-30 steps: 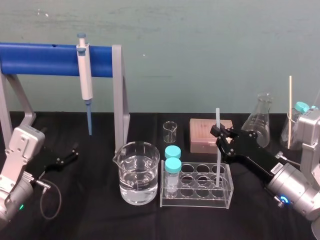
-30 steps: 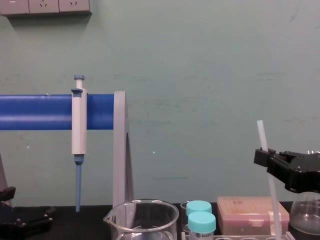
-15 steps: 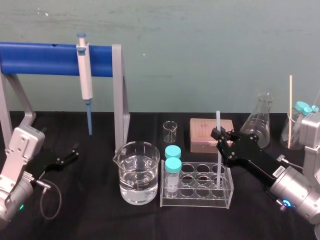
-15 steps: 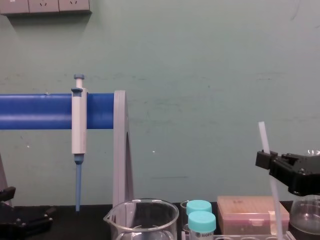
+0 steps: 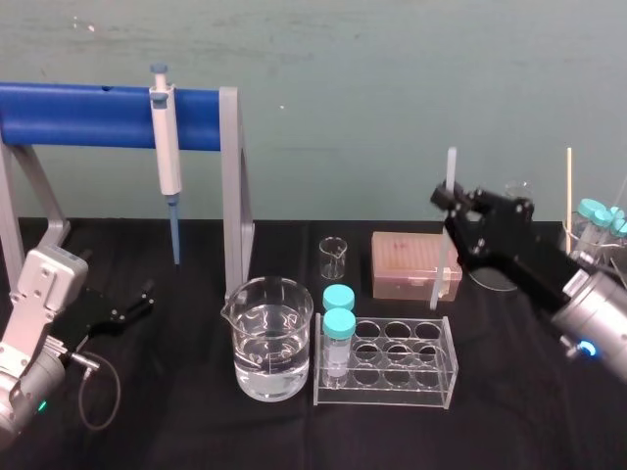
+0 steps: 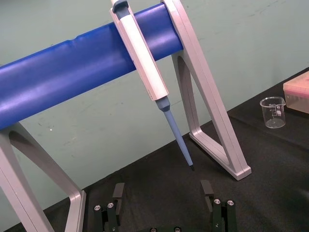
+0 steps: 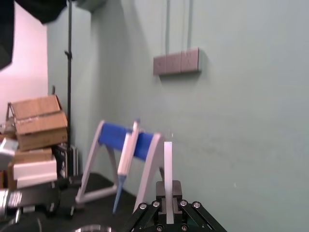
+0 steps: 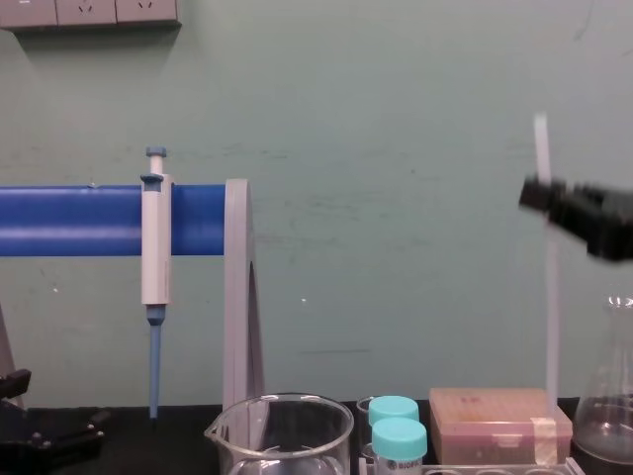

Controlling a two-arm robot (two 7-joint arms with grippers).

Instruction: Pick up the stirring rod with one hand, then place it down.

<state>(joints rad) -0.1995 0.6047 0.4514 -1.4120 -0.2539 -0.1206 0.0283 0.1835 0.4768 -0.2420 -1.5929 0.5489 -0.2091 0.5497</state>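
Note:
The stirring rod (image 5: 447, 245) is a thin translucent-white stick, held nearly upright above the table. My right gripper (image 5: 453, 199) is shut on it near its top. The rod's lower end hangs just above the back edge of the clear tube rack (image 5: 382, 394), in front of the pink tip box (image 5: 407, 257). In the chest view the rod (image 8: 550, 317) runs down from the right gripper (image 8: 542, 193). The right wrist view shows the rod (image 7: 168, 162) rising from between the closed fingers of the right gripper (image 7: 169, 193). My left gripper (image 5: 132, 305) rests parked at the far left, open (image 6: 161, 193) with nothing in it.
A beaker of water (image 5: 266, 338) stands left of the rack, which holds two teal-capped tubes (image 5: 339, 315). A white-and-blue pipette (image 5: 167, 147) hangs on the blue stand (image 5: 78, 116). A small beaker (image 5: 333, 258), a flask (image 8: 608, 396) and a wooden stick (image 5: 568, 206) stand at the back right.
My right gripper has risen and drawn back to the right with the rod, lifting its lower end out of the tube rack. The left arm has not moved.

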